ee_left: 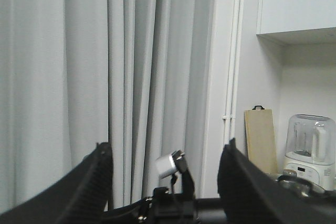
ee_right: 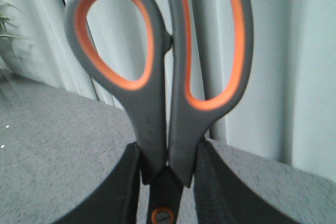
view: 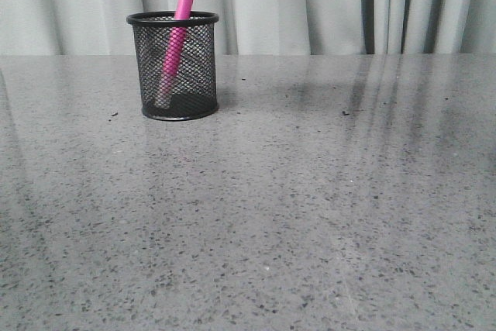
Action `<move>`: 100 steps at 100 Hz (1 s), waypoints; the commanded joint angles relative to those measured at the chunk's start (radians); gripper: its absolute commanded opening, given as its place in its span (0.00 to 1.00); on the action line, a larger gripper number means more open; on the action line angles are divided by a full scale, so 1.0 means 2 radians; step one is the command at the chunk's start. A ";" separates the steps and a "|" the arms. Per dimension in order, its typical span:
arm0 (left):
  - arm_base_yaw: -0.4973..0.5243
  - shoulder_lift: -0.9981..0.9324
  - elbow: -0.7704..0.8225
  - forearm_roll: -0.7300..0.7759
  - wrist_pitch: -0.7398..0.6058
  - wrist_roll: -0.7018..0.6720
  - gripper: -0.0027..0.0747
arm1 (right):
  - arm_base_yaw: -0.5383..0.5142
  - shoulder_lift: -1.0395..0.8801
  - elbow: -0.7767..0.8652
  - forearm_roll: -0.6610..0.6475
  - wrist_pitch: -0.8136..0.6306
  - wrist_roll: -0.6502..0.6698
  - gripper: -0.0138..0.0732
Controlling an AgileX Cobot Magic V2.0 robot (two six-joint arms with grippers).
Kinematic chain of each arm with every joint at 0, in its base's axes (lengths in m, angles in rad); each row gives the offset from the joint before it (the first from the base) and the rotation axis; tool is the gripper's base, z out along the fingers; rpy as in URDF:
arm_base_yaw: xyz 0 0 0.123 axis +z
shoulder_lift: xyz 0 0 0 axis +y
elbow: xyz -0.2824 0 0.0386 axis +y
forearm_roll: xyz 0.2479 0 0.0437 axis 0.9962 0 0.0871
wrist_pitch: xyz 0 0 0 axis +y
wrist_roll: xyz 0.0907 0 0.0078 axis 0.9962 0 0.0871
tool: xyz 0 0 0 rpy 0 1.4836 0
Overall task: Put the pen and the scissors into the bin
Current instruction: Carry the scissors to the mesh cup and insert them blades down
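Scissors (ee_right: 168,103) sit clamped in the right gripper (ee_right: 167,182): both dark fingers (ee_right: 118,192) press against the grey handle shanks just below the orange-lined loops, jaws narrowed onto them w/ no gap visible. Loops point away from the wrist cam, orange pivot screw shows low between the fingers, blades hidden. Behind the scissors: grey speckled table (ee_right: 58,145) and pale curtain (ee_right: 294,66); scissors are held up off the table, touching nothing but the fingers.

Left gripper (ee_left: 165,182) has jaws spread wide, fingers (ee_left: 94,182) well apart, nothing between them. It faces a curtain, w/ a white wall, a wooden board (ee_left: 261,140) and a white appliance (ee_left: 310,150) off to one side. A small silver-capped part sits between the fingers near the wrist; can't tell what it is.

Front view: neither arm shows. Bin (view: 175,67) stands upright left of centre near the back of the table. Pen (view: 175,40) is inside it, tilted, whitish tip poking above the rim.
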 commanded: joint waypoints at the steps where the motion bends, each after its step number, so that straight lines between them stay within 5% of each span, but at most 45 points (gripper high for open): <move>1: -0.004 0.000 -0.012 -0.014 -0.003 -0.002 0.55 | -0.001 0.017 -0.016 -0.006 -0.112 -0.006 0.07; 17: -0.004 0.000 -0.012 -0.008 0.013 -0.002 0.55 | -0.001 0.070 -0.016 -0.006 -0.168 -0.006 0.07; 56: -0.004 0.000 -0.012 0.005 0.024 -0.002 0.55 | 0.009 0.118 -0.016 -0.006 -0.115 -0.006 0.10; 69: -0.004 0.000 -0.012 0.008 0.025 -0.002 0.55 | 0.018 0.118 -0.016 -0.006 -0.115 -0.006 0.24; 89: -0.004 -0.002 -0.012 0.018 0.029 -0.002 0.54 | 0.023 0.113 -0.016 -0.006 -0.095 -0.006 0.65; 100: -0.001 -0.014 -0.008 0.036 0.018 -0.012 0.47 | 0.023 0.088 -0.016 -0.006 -0.051 -0.006 0.72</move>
